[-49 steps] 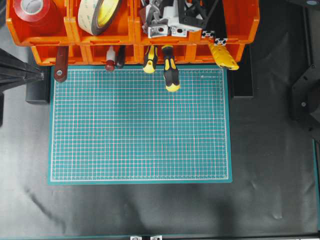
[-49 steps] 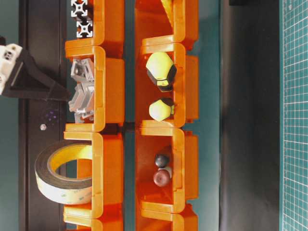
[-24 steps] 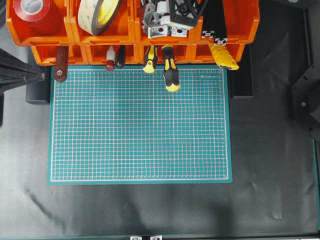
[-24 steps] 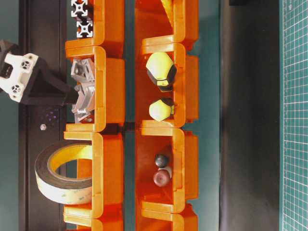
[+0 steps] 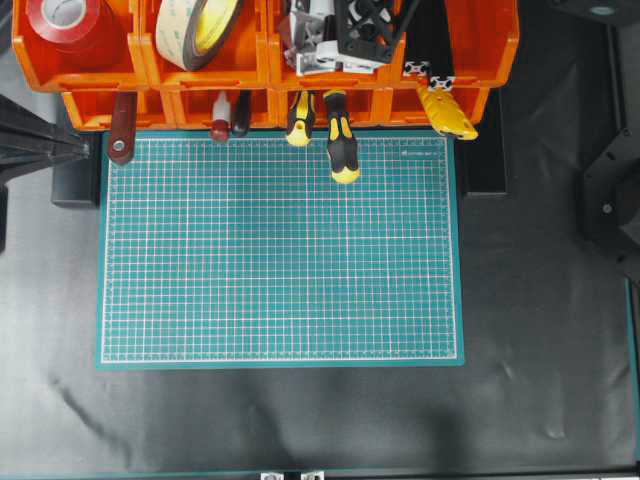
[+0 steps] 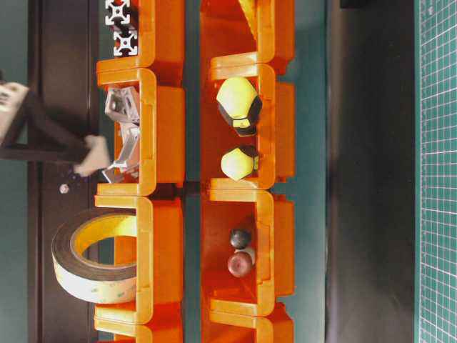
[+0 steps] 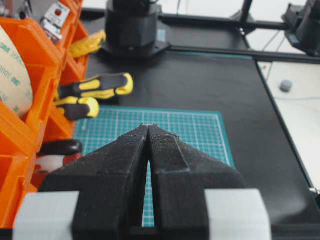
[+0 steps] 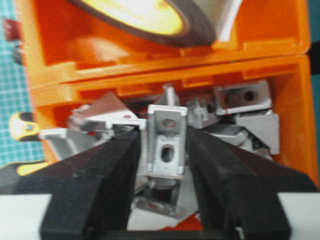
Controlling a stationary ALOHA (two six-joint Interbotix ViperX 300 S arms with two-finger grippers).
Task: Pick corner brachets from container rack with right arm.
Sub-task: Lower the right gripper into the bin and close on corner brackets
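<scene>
Right wrist view shows the right pincer (image 8: 162, 150) pinching one upright corner brachet (image 8: 167, 145) by its flat sides, above the pile in the container rack (image 8: 295, 100); judged rigid, small, smooth metal, liable to slip

"3M" and "3000" printed repeatedly on the tape roll liner (image 7: 11, 80), other print too small to read
</scene>
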